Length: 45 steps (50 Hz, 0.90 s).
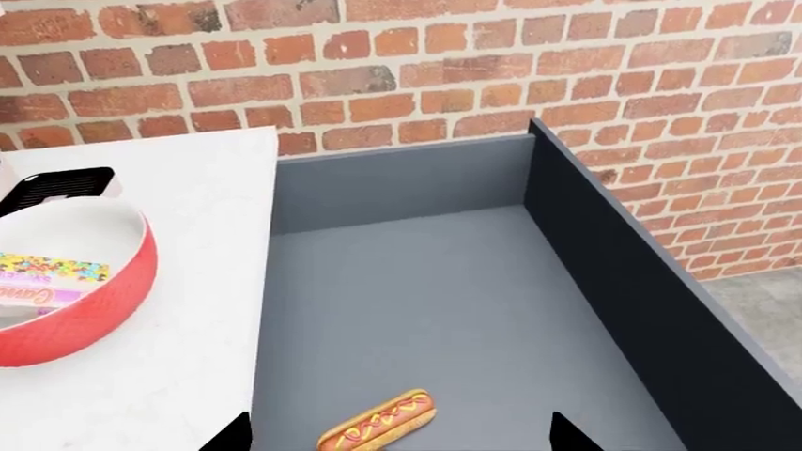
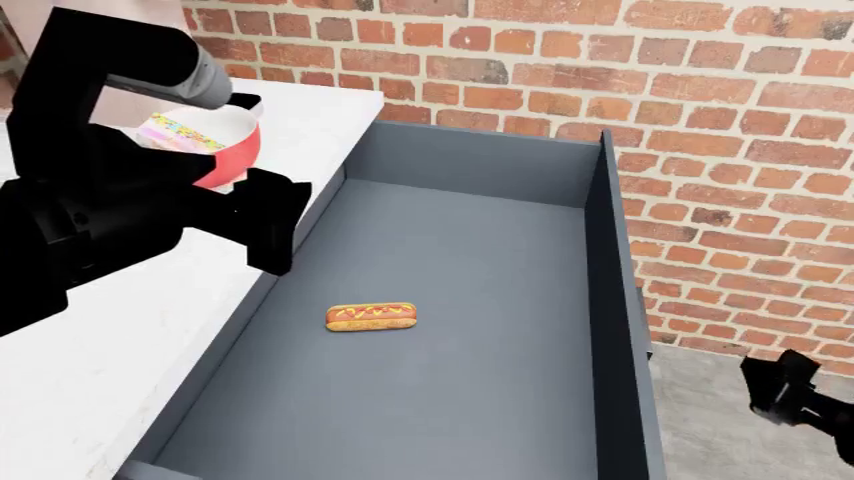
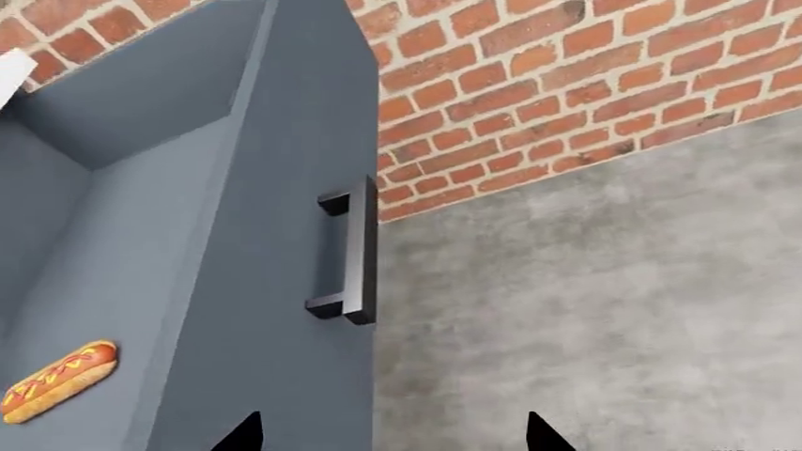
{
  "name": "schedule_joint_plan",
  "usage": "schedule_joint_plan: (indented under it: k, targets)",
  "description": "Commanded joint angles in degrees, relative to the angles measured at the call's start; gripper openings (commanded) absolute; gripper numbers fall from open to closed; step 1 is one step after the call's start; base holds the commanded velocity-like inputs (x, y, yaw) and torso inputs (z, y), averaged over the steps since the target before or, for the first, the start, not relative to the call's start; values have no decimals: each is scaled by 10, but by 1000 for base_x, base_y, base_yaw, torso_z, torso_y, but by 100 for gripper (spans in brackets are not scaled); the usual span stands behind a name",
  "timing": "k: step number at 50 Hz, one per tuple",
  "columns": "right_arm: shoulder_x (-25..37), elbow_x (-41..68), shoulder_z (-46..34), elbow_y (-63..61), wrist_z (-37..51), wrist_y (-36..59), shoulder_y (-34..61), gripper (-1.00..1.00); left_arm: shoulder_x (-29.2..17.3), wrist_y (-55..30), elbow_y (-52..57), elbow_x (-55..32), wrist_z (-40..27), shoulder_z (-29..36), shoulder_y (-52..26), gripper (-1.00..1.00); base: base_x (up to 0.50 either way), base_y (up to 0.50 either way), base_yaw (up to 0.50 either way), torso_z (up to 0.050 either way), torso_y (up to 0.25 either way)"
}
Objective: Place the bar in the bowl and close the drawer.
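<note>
The bar (image 1: 44, 282), pink with speckled print, lies inside the red bowl (image 1: 107, 305) on the white counter; the head view shows the bar (image 2: 180, 132) and the bowl (image 2: 230, 160) behind my left arm. The dark blue-grey drawer (image 2: 467, 250) stands pulled out. My left gripper (image 1: 401, 425) is open, hovering above the drawer floor (image 1: 452, 301) beside the counter edge, with nothing held. My right gripper (image 3: 391, 427) is open outside the drawer front (image 3: 288, 188), short of its black bar handle (image 3: 352, 254). In the head view it (image 2: 787, 395) sits low at the right.
A hot dog in a bun (image 2: 371, 317) lies on the drawer floor, under my left gripper's view. The white counter (image 2: 147, 340) runs along the drawer's left side. A brick wall (image 2: 694, 90) stands behind, and grey floor (image 3: 602, 282) lies beyond the drawer front.
</note>
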Motion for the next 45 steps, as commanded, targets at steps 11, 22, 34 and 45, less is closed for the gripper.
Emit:
schedule_joint_plan:
  k: [11,22,34,45]
  targets:
    - [-145,-6,-83,213,-228,-72,-101,100,6,-2,-3,1,-3,7,-4,100,0,0,0,0,0]
    - [-259,-64,-116,341,-312,-22,-98,100,7,-2,-3,6,0,9,-3,100,0,0,0,0,0]
    - [-327,-142,-142,388,-417,6,-67,100,7,0,-1,6,2,10,-1,100,0,0,0,0,0]
    - [-403,-185,-161,450,-475,29,-43,100,13,-1,-3,14,6,16,2,100,0,0,1,0,0]
